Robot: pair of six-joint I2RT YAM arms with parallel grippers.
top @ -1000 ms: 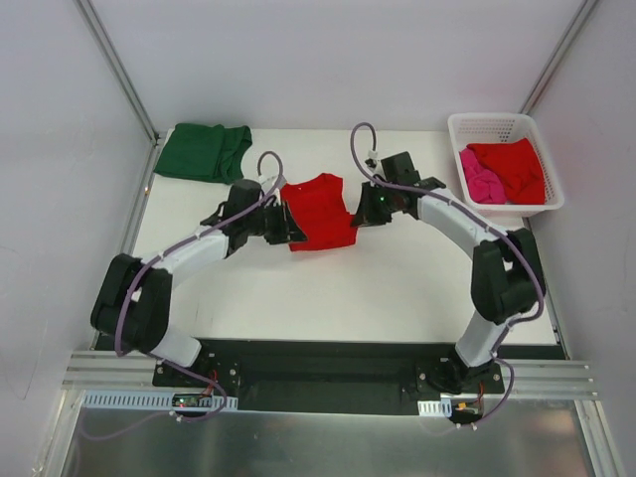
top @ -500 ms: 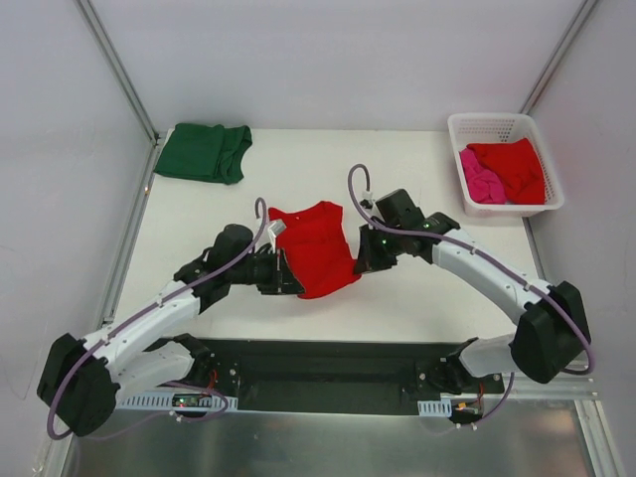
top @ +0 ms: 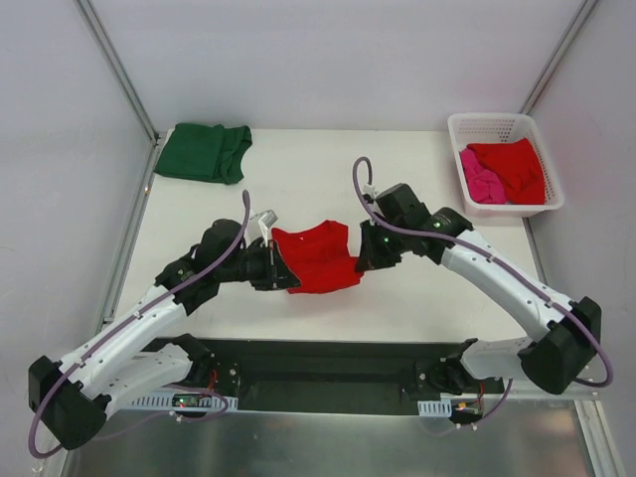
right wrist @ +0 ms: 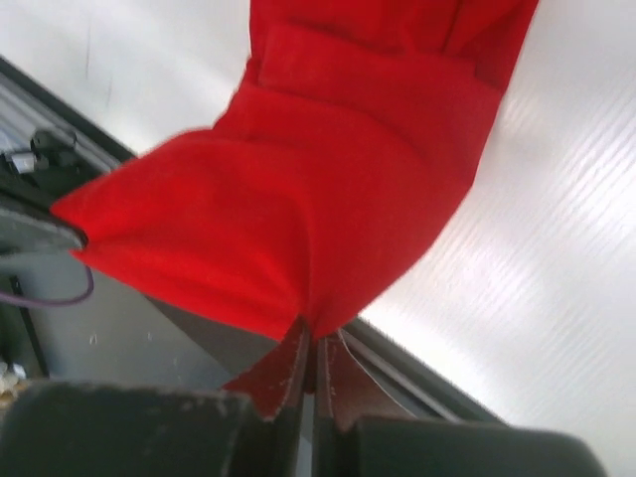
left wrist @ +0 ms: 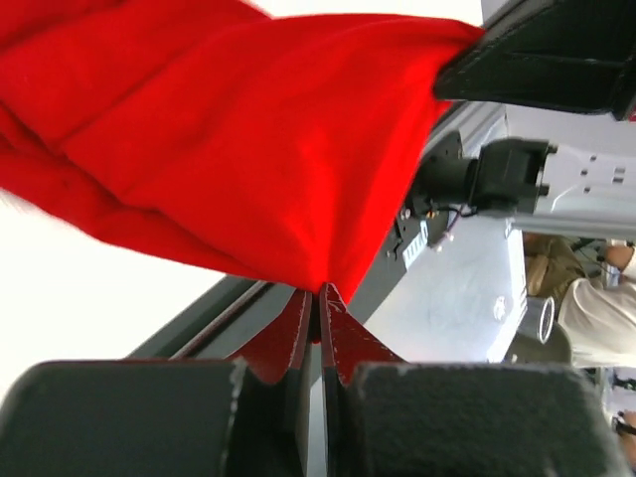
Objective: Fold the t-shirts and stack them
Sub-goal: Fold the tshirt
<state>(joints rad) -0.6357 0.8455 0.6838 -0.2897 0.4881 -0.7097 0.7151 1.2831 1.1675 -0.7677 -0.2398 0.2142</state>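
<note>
Over table (top: 417,298), end effectors (top: 283,270) (top: 360,260) clamping red t-shirt (top: 318,258)

Red t-shirt (top: 316,258) now nearer the front edge of the table (top: 417,298)

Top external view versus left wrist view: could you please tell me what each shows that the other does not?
Only the top external view shows the green t-shirt at the far left corner and the white basket holding a pink t-shirt and a second red t-shirt. Only the left wrist view shows a person in a white shirt outside the rig. Both show the red t-shirt held between the shut left claw and right claw.
</note>
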